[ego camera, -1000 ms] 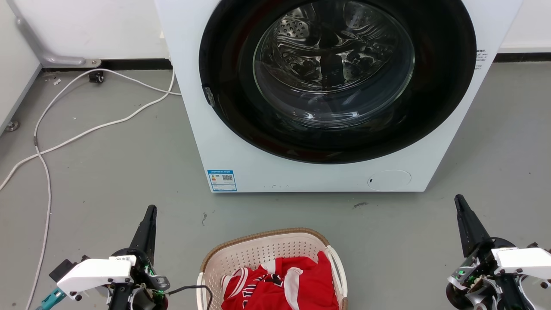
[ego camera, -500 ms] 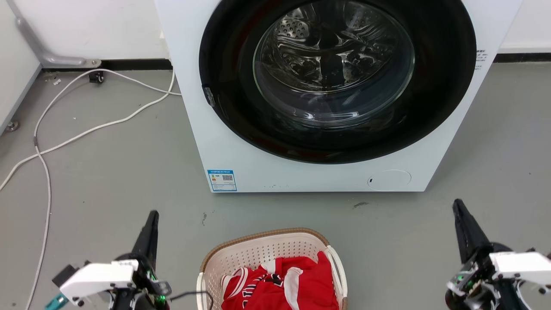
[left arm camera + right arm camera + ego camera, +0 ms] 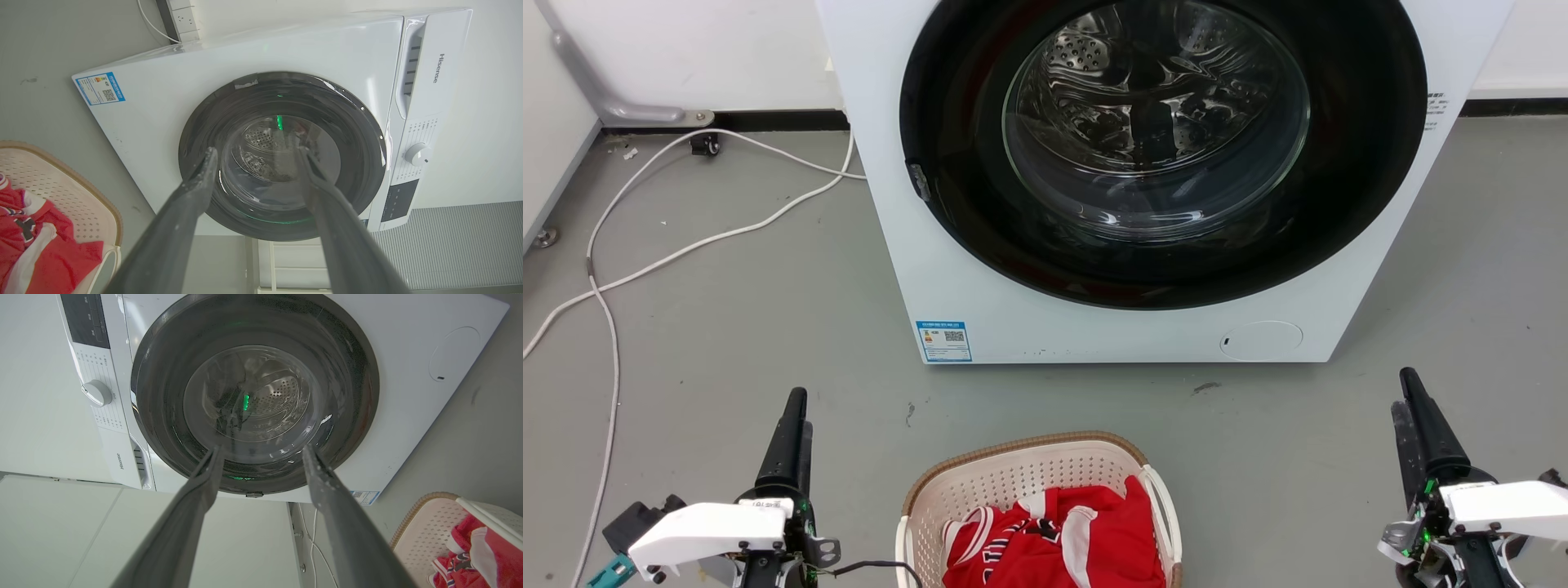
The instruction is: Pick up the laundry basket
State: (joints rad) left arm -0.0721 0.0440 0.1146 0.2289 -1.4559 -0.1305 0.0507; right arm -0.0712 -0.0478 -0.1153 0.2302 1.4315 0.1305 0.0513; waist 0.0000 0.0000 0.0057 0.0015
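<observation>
Both sat empty, jaws apart: left gripper point(image 3: 795, 398) lower left, right gripper point(image 3: 1403, 390) lower right, flanking the cream-white perforated plastic laundry basket point(image 3: 1013, 482).

left of the fingers of the left gripper point(image 3: 255, 150), in its wrist view, the laundry basket point(image 3: 53, 183) runs off the picture's edge, and the red garment point(image 3: 49, 253) in it hides its floor. right of the fingers of the right gripper point(image 3: 262, 448), the same basket is cut off at the corner. in the head view, between the two pairs of fingers, we see only its far end — the rest falls below the edge. beyond the fingertips the washing machine point(image 3: 947, 269) loses its top, and its blue label point(image 3: 943, 341) is too small to read.
</observation>
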